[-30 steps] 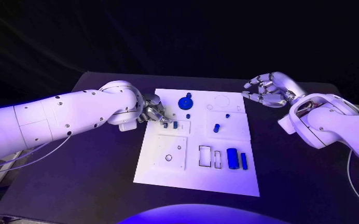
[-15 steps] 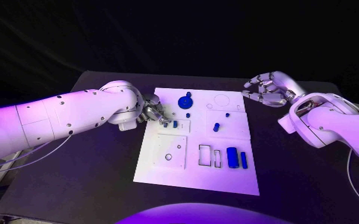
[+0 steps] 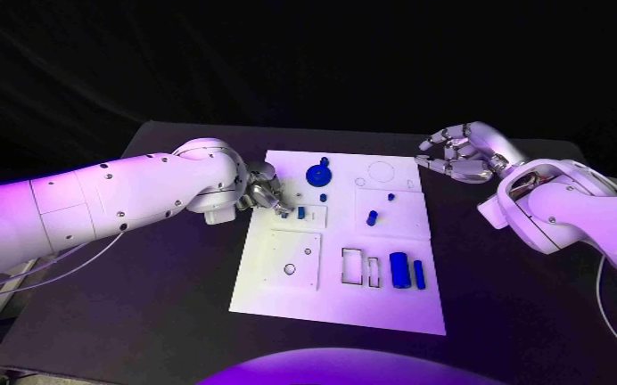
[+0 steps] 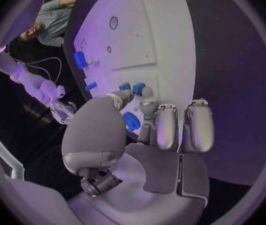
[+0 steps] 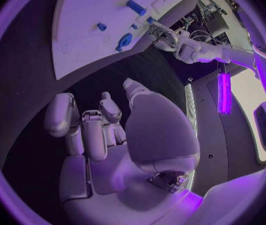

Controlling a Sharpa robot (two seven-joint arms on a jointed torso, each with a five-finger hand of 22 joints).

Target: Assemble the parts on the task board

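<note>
— Barely anything shifted since the earlier frame: my left hand (image 3: 264,196) stayed at the task board (image 3: 337,300) edge, fingers curled beside small blue parts (image 3: 301,213).

— Holding one?

— Couldn't tell. My right hand (image 3: 459,159) hung loosely spread off the far corner, empty. A nudge could've knocked those parts astray.

Left arm: I see it stretched in across the table, wrist bent so the left hand (image 3: 264,194) points down at the task board (image 3: 337,291).
Left hand: my wrist camera shows the fingers (image 4: 168,126) curled in side by side, thumb folded across them, small blue parts beyond them.
Right arm: elbow bent, forearm raised off the board's far corner.
Right hand (image 3: 457,159): fingers loosely curled and apart, nothing in them, palm turned toward the other hand.
</note>
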